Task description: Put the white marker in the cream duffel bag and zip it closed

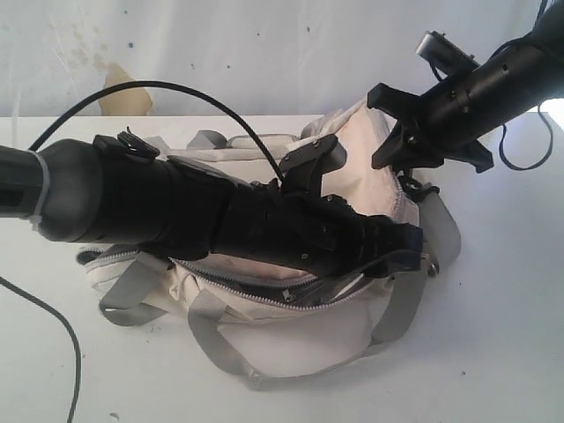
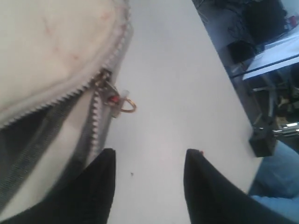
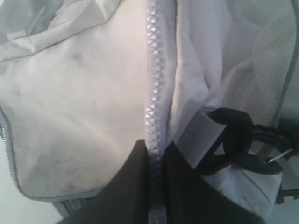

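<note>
Cable (image 1: 189, 92), black, arcs from the far left over the white table (image 1: 493, 352) toward the left arm (image 1: 176, 211). Tan scrap (image 1: 126, 88) leans at the stained wall behind.

Left arm lies thick and low across the cream duffel bag (image 1: 300, 339), which sits mid-table. The arm hides most of the bag's top panel and mouth. Grey webbing straps (image 1: 132, 300) spill from the bag's near side onto the table. Below the arm a zip line (image 1: 256, 289) gapes along the front, with dark lining showing in the slit. White marker: cannot be made out in any view; the arm covers the opening.

Left gripper (image 2: 149, 156) hangs past the bag's right end. Its fingers (image 2: 100, 177) stand well apart with only bare table between them, nothing gripped. Near them, at the bag's corner, a zip pull (image 2: 122, 103) with a small brass-coloured ring sticks out over the table, untouched.

Right arm (image 1: 493, 79) comes in from the upper right, over the raised flap at the bag's far right. Right gripper (image 3: 156, 151) is pinched narrow on the bag's grey zipper teeth (image 3: 153, 70), one finger on each side of the track. Just beside it sits a black buckle (image 3: 238, 140) on a loop of grey webbing. Faint pink stains mark the cream panel (image 3: 79, 93) next to the track.
</note>
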Controlling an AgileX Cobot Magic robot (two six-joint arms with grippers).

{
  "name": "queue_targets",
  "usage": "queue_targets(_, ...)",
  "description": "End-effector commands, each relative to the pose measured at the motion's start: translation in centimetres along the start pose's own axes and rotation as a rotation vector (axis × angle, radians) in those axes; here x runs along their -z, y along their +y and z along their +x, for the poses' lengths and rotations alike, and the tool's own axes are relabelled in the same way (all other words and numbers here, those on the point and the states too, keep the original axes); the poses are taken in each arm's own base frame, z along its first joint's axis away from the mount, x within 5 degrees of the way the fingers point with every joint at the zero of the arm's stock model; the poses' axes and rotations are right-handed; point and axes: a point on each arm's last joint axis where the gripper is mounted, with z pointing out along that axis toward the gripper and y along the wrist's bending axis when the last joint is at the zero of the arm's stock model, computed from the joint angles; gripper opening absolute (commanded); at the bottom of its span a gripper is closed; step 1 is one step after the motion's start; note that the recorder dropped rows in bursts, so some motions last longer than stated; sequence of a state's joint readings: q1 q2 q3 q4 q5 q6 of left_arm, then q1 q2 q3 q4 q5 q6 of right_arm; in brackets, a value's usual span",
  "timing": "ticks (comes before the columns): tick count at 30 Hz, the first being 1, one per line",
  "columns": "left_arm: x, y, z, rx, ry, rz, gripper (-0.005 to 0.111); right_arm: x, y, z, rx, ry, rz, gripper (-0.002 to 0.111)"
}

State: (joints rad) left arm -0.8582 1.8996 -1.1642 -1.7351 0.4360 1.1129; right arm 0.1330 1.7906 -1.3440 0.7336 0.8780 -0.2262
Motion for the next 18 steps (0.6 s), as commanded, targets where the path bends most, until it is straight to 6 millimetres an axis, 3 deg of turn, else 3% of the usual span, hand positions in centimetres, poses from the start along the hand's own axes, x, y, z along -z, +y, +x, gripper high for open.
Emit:
queue_targets(1, 0.1, -1.4, 0.2, 0.056, 0.042, 0.112, 0.047, 0.3, 0.5, -0.4, -0.038, -0.021, -0.053, 0.0)
queue_targets(8, -0.2, 0.4, -0.5, 0.022, -0.044, -0.065, 0.047, 0.3, 0.7, -0.2, -0.051, 0.0, -0.076, 0.0)
queue_targets(18, -2.1, 1.8, 0.6, 0.072, 0.022, -0.049, 0.047, 0.3, 1.2, -0.2, -0.086, -0.003, -0.126, 0.0)
